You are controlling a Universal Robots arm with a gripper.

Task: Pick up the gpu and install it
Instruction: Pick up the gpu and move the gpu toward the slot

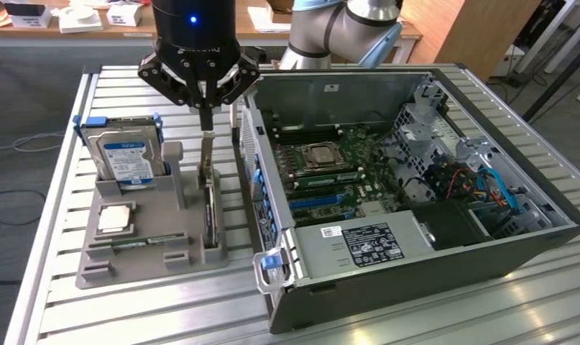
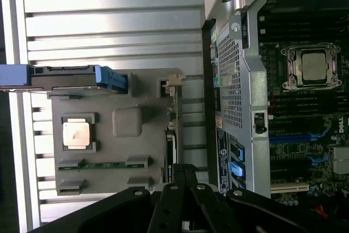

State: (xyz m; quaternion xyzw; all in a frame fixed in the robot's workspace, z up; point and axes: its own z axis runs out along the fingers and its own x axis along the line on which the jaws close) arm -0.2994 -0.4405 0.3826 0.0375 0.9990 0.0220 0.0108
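The gpu [image 1: 209,208] stands on edge in a slot of the grey holder [image 1: 146,267], with its pale metal bracket pointing up and its dark board below. My gripper [image 1: 205,123] hangs straight above the bracket's top end, its fingers shut together into one narrow tip. I cannot tell whether the tip touches the bracket. In the wrist view the gripper [image 2: 184,170] sits over the gpu [image 2: 170,154], seen edge-on beside the case wall. The open computer case [image 1: 386,284] lies to the exterior view's right, its motherboard [image 1: 338,172] and blue expansion slots [image 1: 318,205] exposed.
The grey holder also carries a silver hard drive [image 1: 126,154] with a blue-white label, a processor chip [image 1: 115,218] and a narrow memory stick [image 1: 136,244]. The case's rear wall [image 1: 256,180] rises close beside the gpu. Everything rests on a slatted metal table [image 1: 155,309].
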